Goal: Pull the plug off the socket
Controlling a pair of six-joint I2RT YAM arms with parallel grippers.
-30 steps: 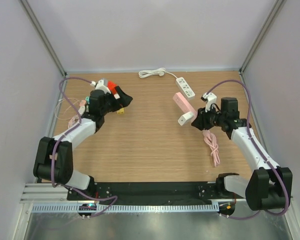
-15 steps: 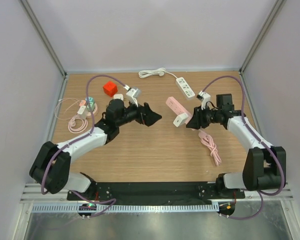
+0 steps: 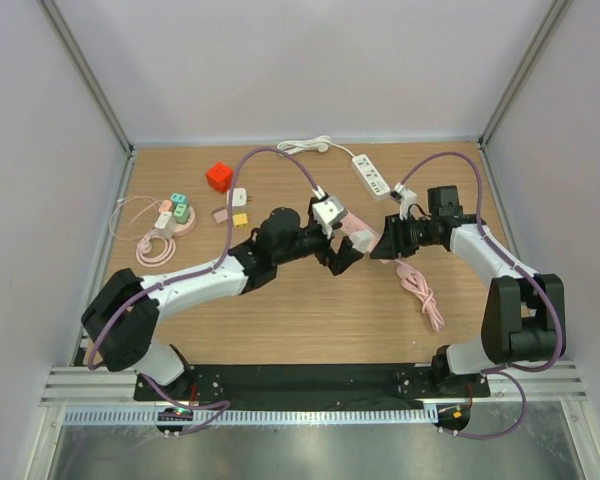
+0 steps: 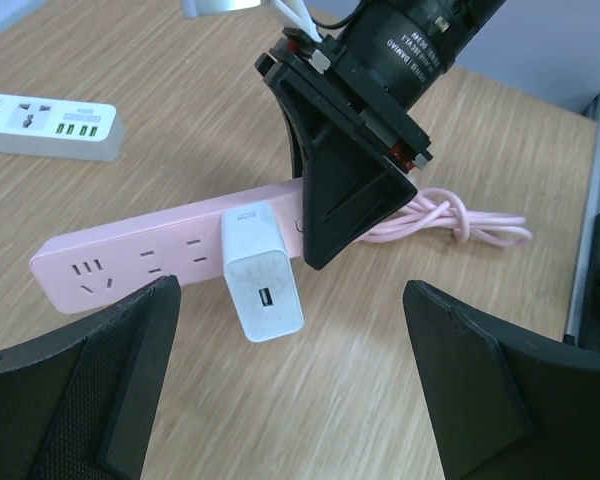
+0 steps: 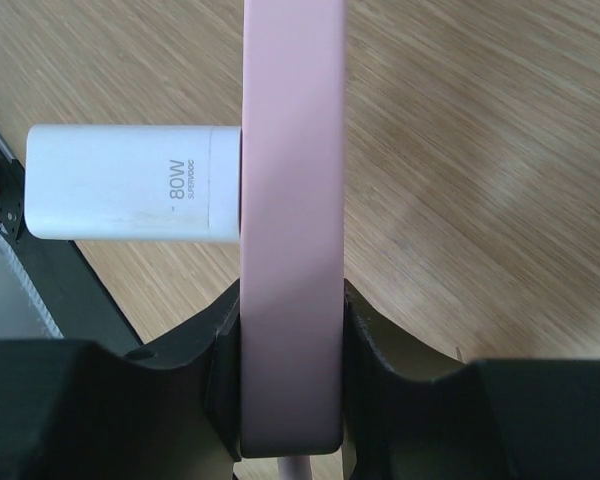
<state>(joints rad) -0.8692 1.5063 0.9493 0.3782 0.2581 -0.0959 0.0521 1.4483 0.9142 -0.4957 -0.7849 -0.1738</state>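
A coiled pink cable (image 3: 422,292) is seen nearest, at 5 o'clock from the right gripper (image 5: 290,400), which is clamped on one end of the pink socket strip (image 4: 150,262). The white plug (image 4: 262,275) is seated in that strip and framed, untouched, between the widely spread fingers of the left gripper (image 4: 290,305). A white power strip (image 3: 371,174) is laid farther off, at 12 o'clock.

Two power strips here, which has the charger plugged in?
The pink strip, clamped in the right claw, carries the white charger; the white strip farther back has none.
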